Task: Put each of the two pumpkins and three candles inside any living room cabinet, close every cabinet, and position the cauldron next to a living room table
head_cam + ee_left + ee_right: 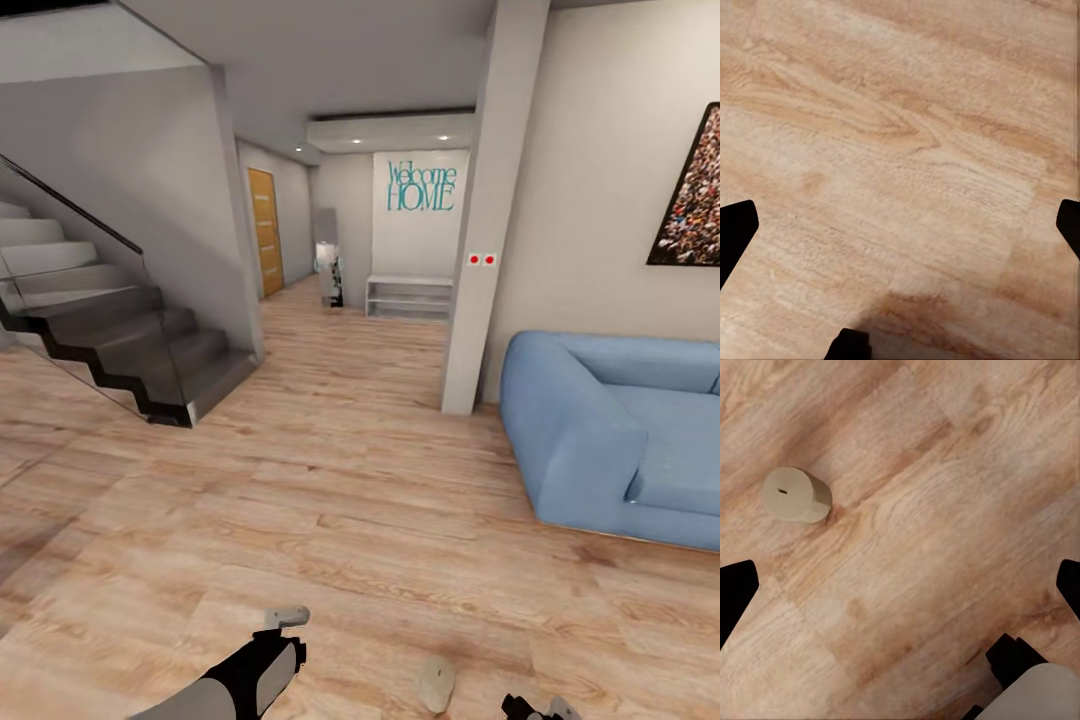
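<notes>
**Candle on the floor, both grippers released above bare boards**

One candle (436, 684) stands upright on the wooden floor (330, 520) at the near edge of the head view, at about 6 o'clock, between the two arms. The left arm's black-and-grey forearm (240, 680) rises at roughly 7 o'clock, and only a dark scrap of the right arm (540, 708) shows at about 5 o'clock, so the candle lies closer to the right arm than to the left.

In the right wrist view the same candle (795, 495) is seen from above, a tan stub with a tiny wick mark on its top, resting on the boards at about 10 o'clock. It sits apart from the right gripper (900, 585), outside the span between the fingers (735, 592), which stand wide and released with nothing between them.

The left gripper (900, 229) is likewise released, its dark fingers (733, 232) spread at the picture's edges over plain floor (900, 150).

Farther off in the head view, a blue sofa (600, 430) stands at 3 o'clock against the wall, a dark staircase (110, 340) with a glass rail at 9 o'clock, and a teal "Welcome HOME" sign (421, 187) at 12 o'clock down the hallway.
</notes>
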